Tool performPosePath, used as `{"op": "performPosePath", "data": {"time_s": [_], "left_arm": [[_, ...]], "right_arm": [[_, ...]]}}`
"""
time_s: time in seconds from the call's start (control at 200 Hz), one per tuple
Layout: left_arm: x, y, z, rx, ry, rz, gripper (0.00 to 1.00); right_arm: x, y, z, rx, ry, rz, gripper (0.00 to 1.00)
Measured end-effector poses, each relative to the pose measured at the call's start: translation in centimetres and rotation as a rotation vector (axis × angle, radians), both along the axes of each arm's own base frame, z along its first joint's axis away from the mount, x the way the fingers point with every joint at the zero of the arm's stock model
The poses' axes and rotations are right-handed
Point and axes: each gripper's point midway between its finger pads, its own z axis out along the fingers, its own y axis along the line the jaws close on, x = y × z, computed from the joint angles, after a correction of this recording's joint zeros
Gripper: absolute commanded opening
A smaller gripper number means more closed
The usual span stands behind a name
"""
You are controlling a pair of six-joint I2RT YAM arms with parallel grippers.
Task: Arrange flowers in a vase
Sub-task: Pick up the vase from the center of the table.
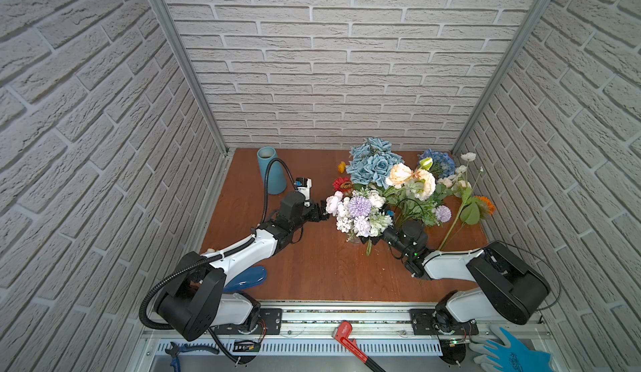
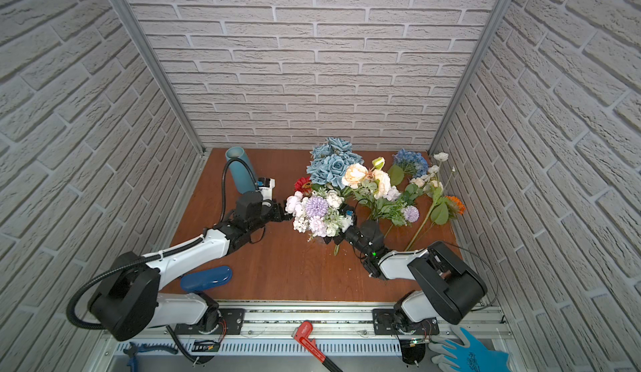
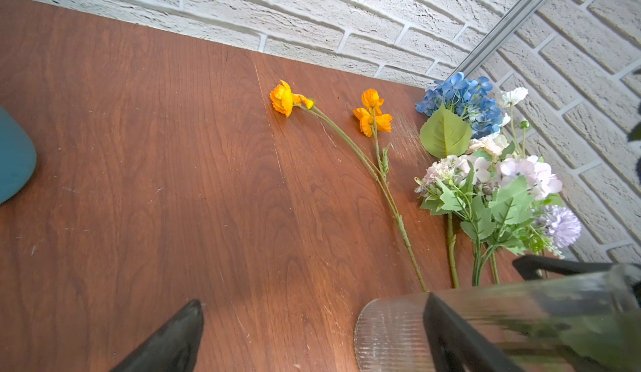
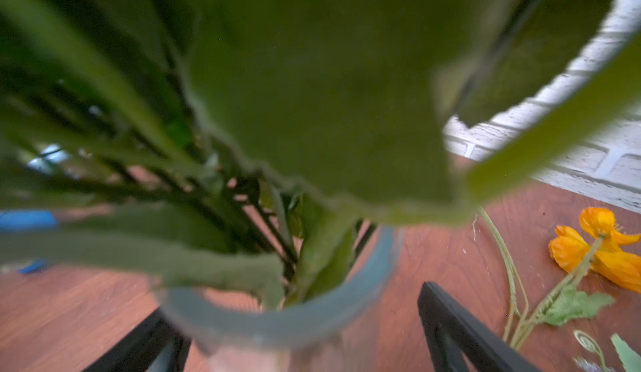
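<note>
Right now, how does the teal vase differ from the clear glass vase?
The teal vase is opaque and smooth; the glass vase is clear and ribbed. The teal vase is empty; the glass vase holds a bunch of flowers. The teal vase stands near the back wall, the glass vase mid-table. Both have round mouths and sit on the wooden table.

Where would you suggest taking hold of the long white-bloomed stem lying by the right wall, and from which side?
Grip its bare lower stem, below the broad leaf: that stretch lies flat on the table with bare wood around it, while the white blooms sit among other flowers. I would come straight down from above, jaws across the stem.
</note>
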Motion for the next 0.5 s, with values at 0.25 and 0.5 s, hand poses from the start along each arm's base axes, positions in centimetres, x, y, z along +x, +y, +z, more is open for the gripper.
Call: {"op": "performPosePath", "data": {"time_s": [0.25, 0.5], "left_arm": [[-0.2, 0.2, -0.5, 0.009, 0.01, 0.003, 0.98], [-0.4, 0.4, -0.6, 0.011, 0.011, 0.007, 0.98]], "right_arm": [[1.3, 0.2, 0.9, 0.05, -0.048, -0.031, 0.93], [2.5, 1.1, 2.2, 0.075, -0.088, -0.023, 0.61]]}}
